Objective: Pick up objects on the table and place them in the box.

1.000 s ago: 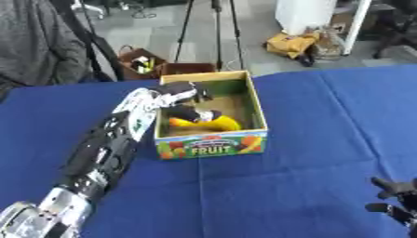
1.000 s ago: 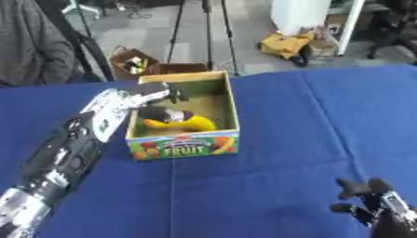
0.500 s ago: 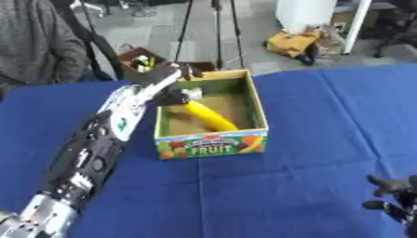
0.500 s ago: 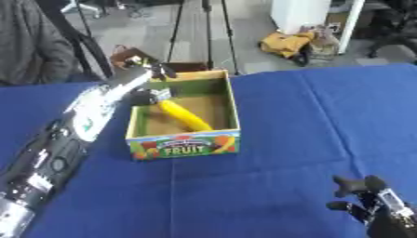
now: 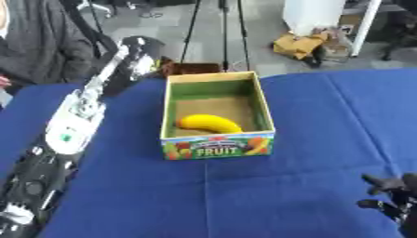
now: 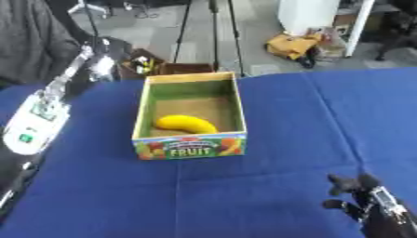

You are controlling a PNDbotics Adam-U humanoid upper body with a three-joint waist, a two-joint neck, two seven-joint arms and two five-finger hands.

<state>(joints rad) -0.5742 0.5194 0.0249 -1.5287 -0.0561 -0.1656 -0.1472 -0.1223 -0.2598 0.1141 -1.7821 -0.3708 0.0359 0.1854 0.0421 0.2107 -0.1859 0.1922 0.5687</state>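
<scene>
Since a second ago my left hand [image 5: 137, 55] has come up out of the box [image 5: 215, 143] and swung back toward the far left, past the box's far left corner. It now hangs above the far edge of the table [image 5: 244, 195], blurred; I cannot tell whether its fingers are spread or curled, and I see nothing in it. My left arm [image 5: 65, 130] runs from the lower left corner up along the left side of the box, well clear of its wall.

Earlier that hand was down inside the box over the banana [image 5: 208, 123]; now the banana lies alone on the brown floor of the box, toward the near left part, its curve arching upward, just behind the front wall that reads FRUIT. The box itself sits where it was, open at the top, green inside, on the blue cloth near the middle of the table.

My right hand [image 6: 358, 197] shows at the lower right corner, held well above the cloth with its fingers pointing sideways and relaxed, holding nothing, well apart from the box.

Beyond the table stand tripod legs [image 5: 220, 32] on the grey floor.
</scene>
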